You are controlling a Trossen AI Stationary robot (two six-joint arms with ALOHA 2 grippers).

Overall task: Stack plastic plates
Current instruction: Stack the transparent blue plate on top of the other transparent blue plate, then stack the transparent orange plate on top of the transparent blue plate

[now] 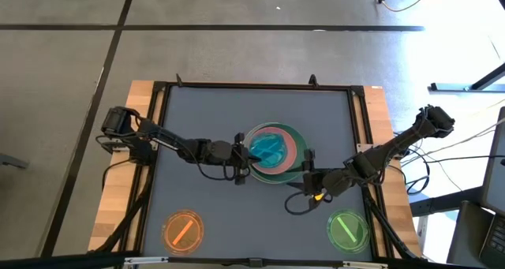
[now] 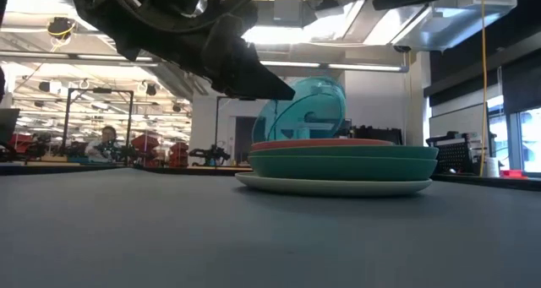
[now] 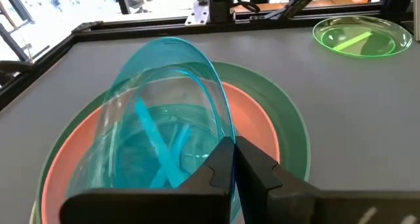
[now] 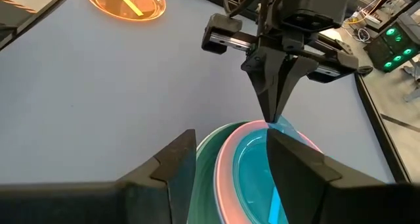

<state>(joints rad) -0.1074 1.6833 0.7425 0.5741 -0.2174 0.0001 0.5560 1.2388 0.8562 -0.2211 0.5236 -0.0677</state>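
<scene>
The left end effector [image 1: 239,162] is sitting at the left edge of the stack in the middle of the worktop [image 1: 197,111], its fingers [image 4: 272,86] pressed together on the rim of a translucent teal plate [image 3: 167,138]. That teal plate is being held tilted, one edge lifted off the stack and the other edge resting down inside it; in the low view it is standing up steeply behind the stack [image 2: 300,111]. Another teal plate [image 4: 252,178] is lying flat beneath it, inside the pink plate [image 3: 249,122]. The pink plate is lying in the large green plate [image 2: 342,164], which is lying on the cream-white plate [image 2: 334,185] at the bottom.

The right end effector [image 1: 309,173] is hovering at the right edge of the same stack, its fingers [image 4: 177,161] standing apart with the rims of the green and pink plates showing between them; whether they are touching those rims cannot be told.

The orange plate [image 1: 183,229] is lying alone near the front left corner of the worktop, and the lime green plate [image 1: 348,229] is lying alone near the front right corner, both well apart from the stack
</scene>
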